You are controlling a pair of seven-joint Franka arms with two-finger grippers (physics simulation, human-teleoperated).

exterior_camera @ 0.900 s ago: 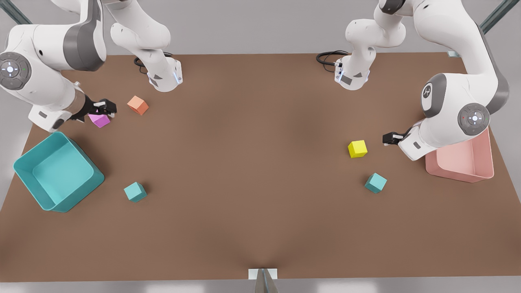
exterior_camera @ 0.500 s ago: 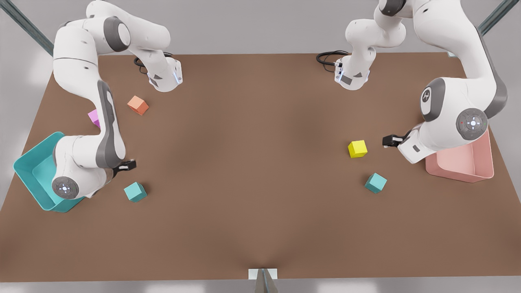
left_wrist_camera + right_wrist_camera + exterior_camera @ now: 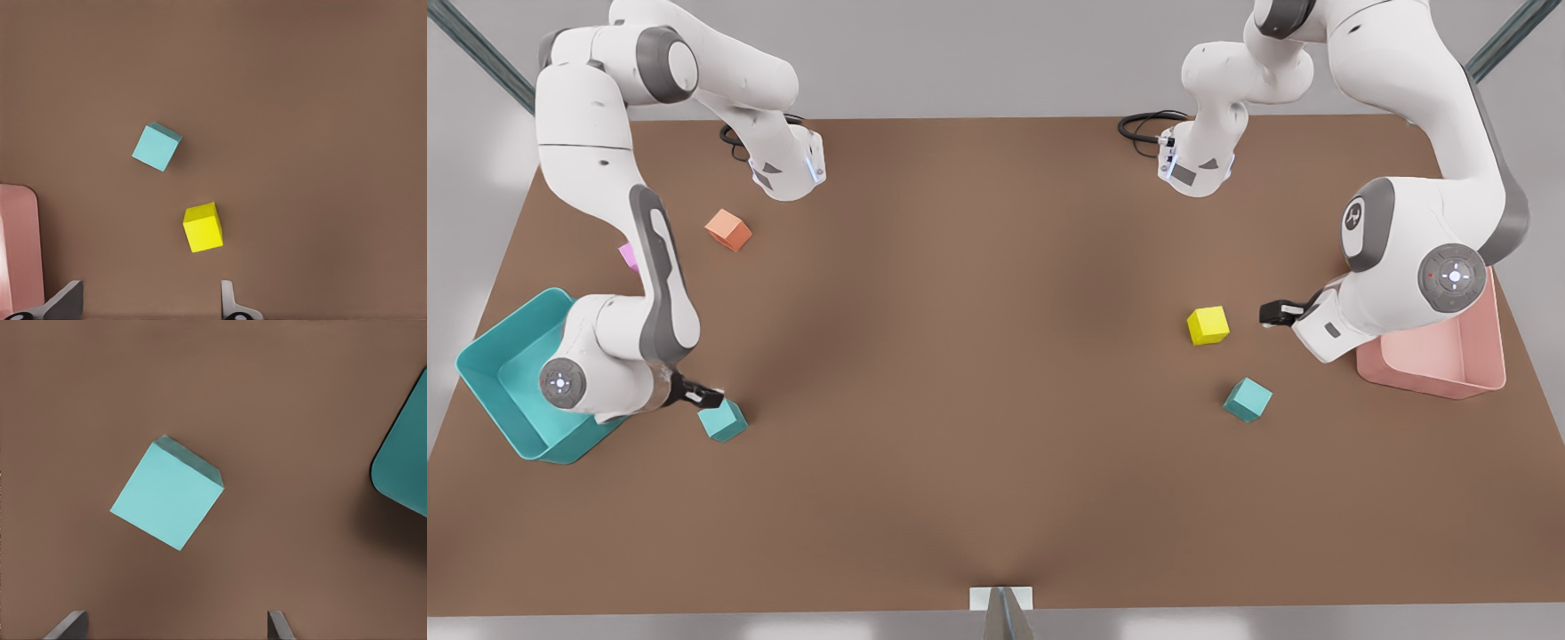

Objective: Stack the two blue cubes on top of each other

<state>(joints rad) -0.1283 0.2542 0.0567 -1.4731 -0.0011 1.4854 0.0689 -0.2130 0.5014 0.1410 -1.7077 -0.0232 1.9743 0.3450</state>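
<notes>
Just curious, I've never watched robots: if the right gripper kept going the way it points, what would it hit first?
Probably the blue cube lying below the open right gripper, near the teal bin; depth is hard to judge.

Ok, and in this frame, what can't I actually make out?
- Purple cube: front view, mostly hidden behind the right arm.
- Teal bin: front view, one side covered by that arm's wrist.
- Pink bin: front view, partly behind the left arm.
- Right gripper, open by a blue cube: height above it unclear.
- Left gripper, open, waiting: fingers cut off by the left wrist view's edge.
</notes>
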